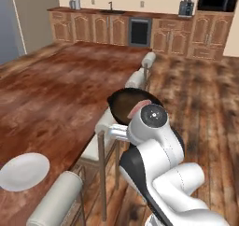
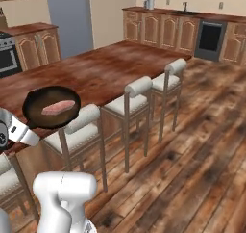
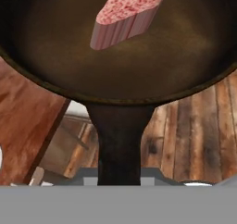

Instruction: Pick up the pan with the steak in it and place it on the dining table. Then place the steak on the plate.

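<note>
Holding the pan [image 3: 120, 75] by its handle in my clenched gripper [image 3: 119, 179], the steak [image 3: 127, 15] lying inside, past the jaws; the dining table [image 1: 56, 94] edge is sitting just beside, above the stools [image 2: 137, 95].

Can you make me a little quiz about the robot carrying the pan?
1. True or false: the steak lies in the pan.
2. The plate sits on: A) a stool B) the dining table C) the floor?
3. Fill in: the gripper grips the pan by its ____.

Key: 1 true; 2 B; 3 handle.
</note>
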